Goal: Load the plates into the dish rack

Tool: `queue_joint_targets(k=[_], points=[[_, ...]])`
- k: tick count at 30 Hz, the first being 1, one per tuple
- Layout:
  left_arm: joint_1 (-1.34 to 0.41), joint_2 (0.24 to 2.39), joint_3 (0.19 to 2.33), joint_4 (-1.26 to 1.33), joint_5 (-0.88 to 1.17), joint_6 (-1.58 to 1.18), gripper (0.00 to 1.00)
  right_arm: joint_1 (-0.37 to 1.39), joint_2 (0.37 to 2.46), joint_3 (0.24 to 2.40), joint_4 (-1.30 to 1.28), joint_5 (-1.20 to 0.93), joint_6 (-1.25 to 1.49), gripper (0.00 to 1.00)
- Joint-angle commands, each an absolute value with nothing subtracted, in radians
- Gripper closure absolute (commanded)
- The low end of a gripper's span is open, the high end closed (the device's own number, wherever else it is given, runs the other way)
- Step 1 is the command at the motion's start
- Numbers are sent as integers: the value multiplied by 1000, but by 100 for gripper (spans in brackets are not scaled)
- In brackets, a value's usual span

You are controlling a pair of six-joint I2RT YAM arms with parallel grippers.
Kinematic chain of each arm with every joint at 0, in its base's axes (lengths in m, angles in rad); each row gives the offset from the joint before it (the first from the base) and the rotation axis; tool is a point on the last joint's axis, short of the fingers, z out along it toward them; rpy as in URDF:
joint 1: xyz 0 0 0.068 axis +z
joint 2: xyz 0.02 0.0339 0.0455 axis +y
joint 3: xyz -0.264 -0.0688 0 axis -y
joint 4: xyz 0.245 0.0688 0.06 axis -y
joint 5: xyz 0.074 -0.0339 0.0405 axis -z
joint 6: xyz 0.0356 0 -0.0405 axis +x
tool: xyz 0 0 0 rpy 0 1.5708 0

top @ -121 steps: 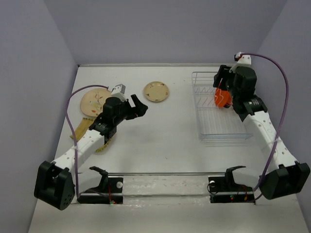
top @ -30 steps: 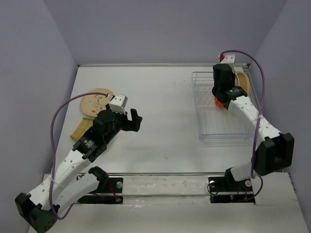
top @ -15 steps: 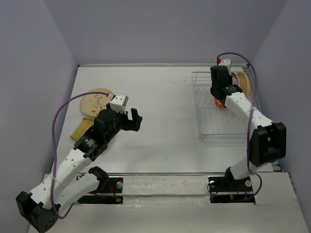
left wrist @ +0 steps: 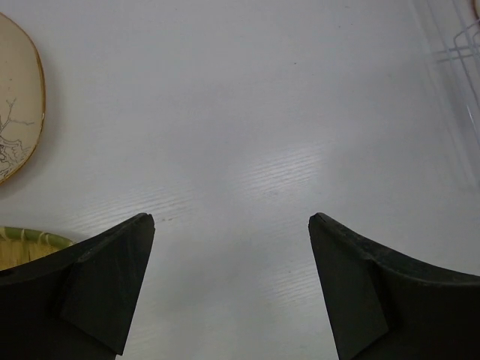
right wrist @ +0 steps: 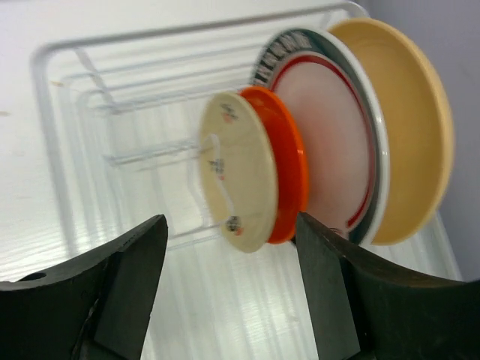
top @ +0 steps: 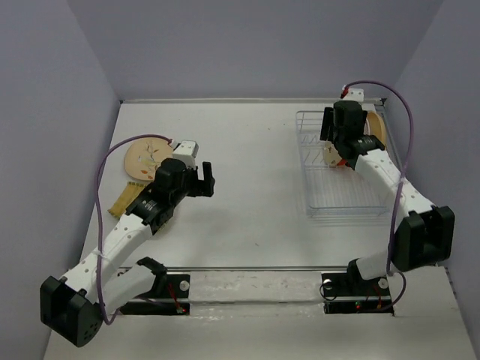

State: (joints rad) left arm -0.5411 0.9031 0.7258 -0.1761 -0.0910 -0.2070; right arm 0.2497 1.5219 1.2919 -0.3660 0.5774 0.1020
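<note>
Four plates (right wrist: 330,150) stand in the dish rack (right wrist: 52,82), the right jaws open and empty before them, so fetching likely falls to the left jaws (also wide, empty), which must reach the cream plate (top: 141,160) on the surface (left wrist: 240,112).

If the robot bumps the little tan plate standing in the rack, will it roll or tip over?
Probably not far. The small tan plate stands on edge beside a thin clear divider, close beside the orange plate, so it should stay propped. It looks stiff and smooth, maybe slippery to pinch.
</note>
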Motion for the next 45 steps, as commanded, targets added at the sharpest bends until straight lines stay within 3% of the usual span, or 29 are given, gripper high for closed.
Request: queue_joint_targets(k=[1, 4, 9, 15, 22, 35, 45], points=[[-439, 939, 753, -144, -80, -216, 3, 274, 1313, 1221, -224, 255, 241, 26], [-312, 969, 759, -114, -17, -270, 3, 325, 1208, 1030, -63, 74, 316, 25], [-111, 999, 756, -45, 60, -394, 3, 416, 1173, 892, 121, -55, 367, 25], [84, 1101, 810, 26, -38, -463, 4, 468, 1200, 835, 214, -135, 368, 26], [273, 1376, 948, -26, -49, -410, 6, 468, 1215, 788, 238, -221, 362, 26], [347, 1710, 1058, -31, -43, -261, 9, 468, 1258, 796, 241, -250, 362, 28], [354, 1868, 1098, 32, 170, -281, 25, 468, 1276, 801, 244, -272, 365, 28]])
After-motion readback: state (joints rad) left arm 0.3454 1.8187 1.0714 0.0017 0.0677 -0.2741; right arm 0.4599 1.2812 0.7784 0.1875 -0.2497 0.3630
